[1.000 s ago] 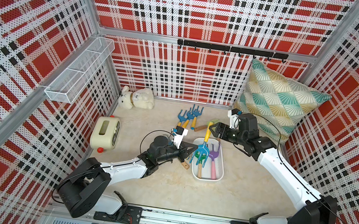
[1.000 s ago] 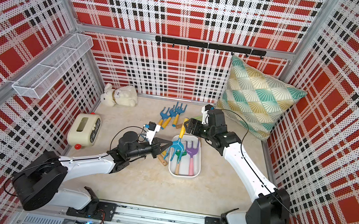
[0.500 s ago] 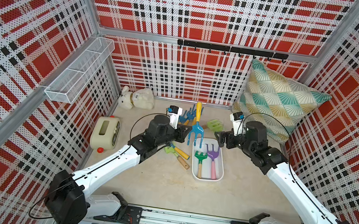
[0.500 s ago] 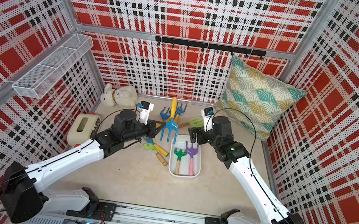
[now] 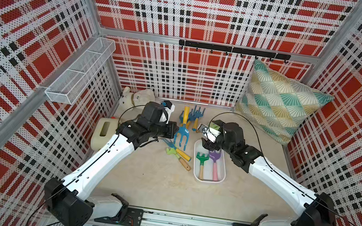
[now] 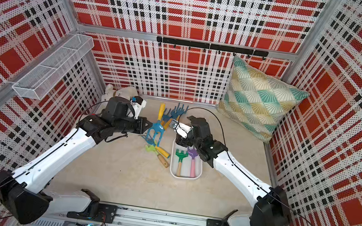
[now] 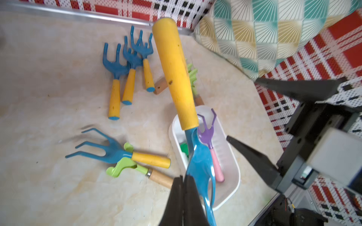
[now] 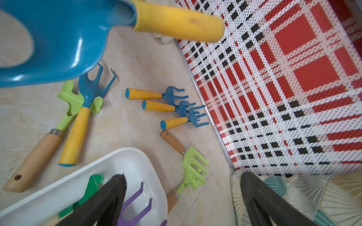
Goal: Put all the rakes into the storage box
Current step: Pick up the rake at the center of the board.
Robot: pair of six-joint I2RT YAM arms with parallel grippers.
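Mid-carry. My L gripper (image 7: 182,180) is pinched tight on the blue rake (image 5: 182,135) by its head; rake's in the air just beside the box (image 5: 207,181), not in yet. R gripper (image 5: 206,143) wide, empty, over box's far end. Nxt, I reckon: bring rake to R gripper, close R on it, let go with L.

Your left gripper (image 6: 147,125) is pinching the blue rake (image 6: 155,131) at its head, the yellow handle pointing to the back wall (image 6: 180,74), just beside the storage box (image 6: 184,176). Your right gripper (image 6: 179,140) is hanging over the far end of this box, where a green rake (image 6: 179,154) and a purple rake (image 6: 192,153) are lying side by side.
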